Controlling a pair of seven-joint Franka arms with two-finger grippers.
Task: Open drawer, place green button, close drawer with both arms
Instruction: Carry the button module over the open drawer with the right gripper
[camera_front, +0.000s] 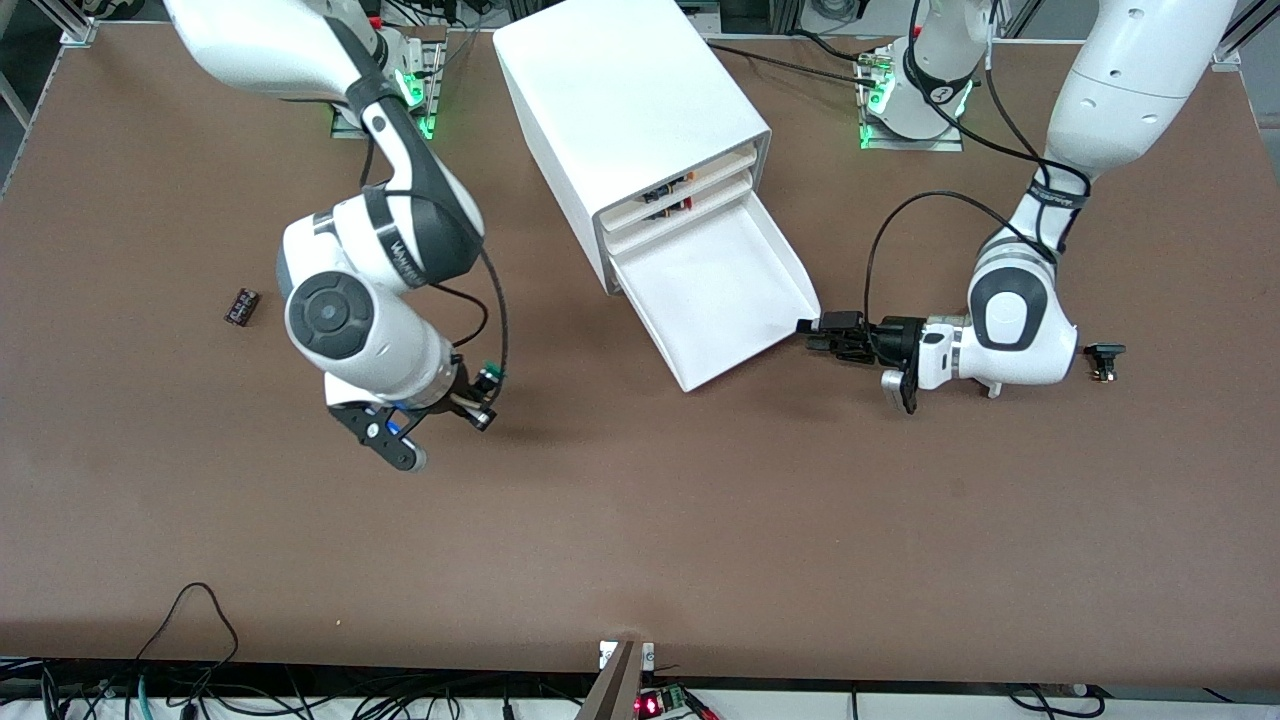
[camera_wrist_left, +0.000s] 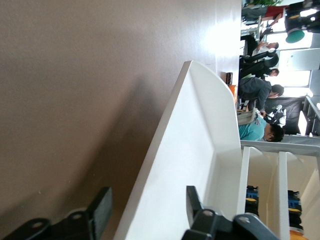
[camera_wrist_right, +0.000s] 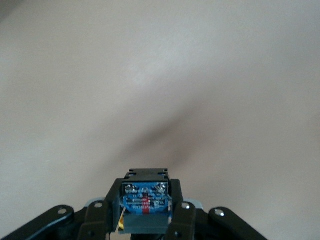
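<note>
The white cabinet (camera_front: 620, 100) stands at the table's middle, its lowest drawer (camera_front: 715, 290) pulled out and nothing in the tray. My left gripper (camera_front: 822, 331) is open at the drawer's front corner toward the left arm's end. In the left wrist view its fingers (camera_wrist_left: 102, 210) stand apart on either side of the drawer's (camera_wrist_left: 200, 140) front wall. My right gripper (camera_front: 478, 398) hangs over bare table toward the right arm's end, shut on the button (camera_front: 490, 378), whose green cap shows. The right wrist view shows the button's blue-black body (camera_wrist_right: 145, 200) clamped in the right gripper (camera_wrist_right: 145, 212).
The two upper drawers show small dark parts (camera_front: 668, 195). A small black part (camera_front: 241, 306) lies on the table toward the right arm's end. Another black part (camera_front: 1105, 358) lies next to the left arm's wrist. Cables hang along the table's near edge.
</note>
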